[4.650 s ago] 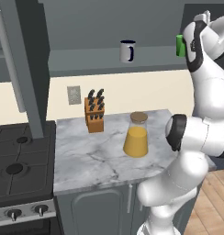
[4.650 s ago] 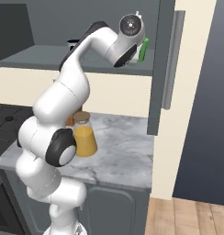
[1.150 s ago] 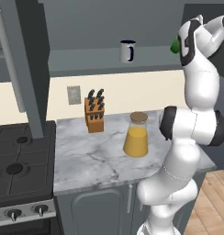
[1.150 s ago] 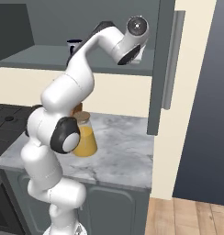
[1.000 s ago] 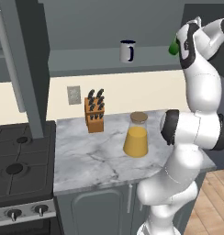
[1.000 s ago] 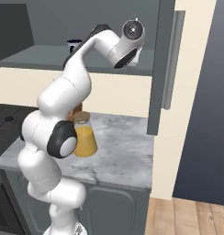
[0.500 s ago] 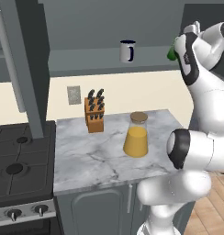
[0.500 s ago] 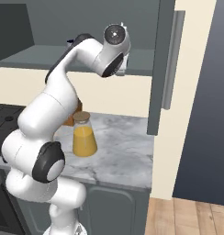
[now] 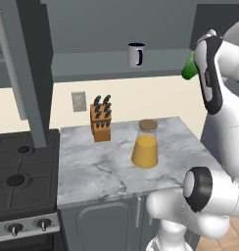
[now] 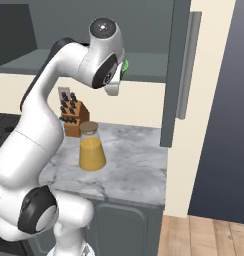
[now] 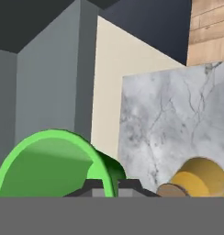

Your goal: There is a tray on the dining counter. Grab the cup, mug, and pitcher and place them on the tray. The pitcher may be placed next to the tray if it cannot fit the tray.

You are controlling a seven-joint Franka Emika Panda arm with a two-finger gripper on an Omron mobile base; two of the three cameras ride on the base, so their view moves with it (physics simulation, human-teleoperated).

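Grey cabinets and a cream wall back a short marble worktop (image 9: 102, 166) set beside a black stove (image 9: 18, 176). On that worktop: pitcher (image 9: 145, 145), upright, orange liquid in its lower part and a brown lid on top, standing near the middle of the slab; in the right base view it is at (image 10: 91, 147). Wooden knife block (image 9: 101, 123) behind it to the left, against the wall, well apart from the pitcher. Wall outlet (image 9: 78, 101) above and left of the block. Higher up, a grey shelf ledge (image 9: 92, 63) carries the mug (image 9: 135, 54), upright, dark handle on its right side. Arm raised high at the right of the left base view, with the cup (image 9: 190, 68) showing as a green shape just beside the dark wrist, up at about shelf height. In the right base view a sliver of green (image 10: 125, 66) peeks from behind the hand. Hand view: cup's green rim (image 11: 52, 163) large and close at lower left, right at the tool (image 11: 109, 186); tool looks closed on the cup, lifted clear of any surface. Below in that view, marble slab and the pitcher's lid with orange glass (image 11: 196, 181) seen from above.
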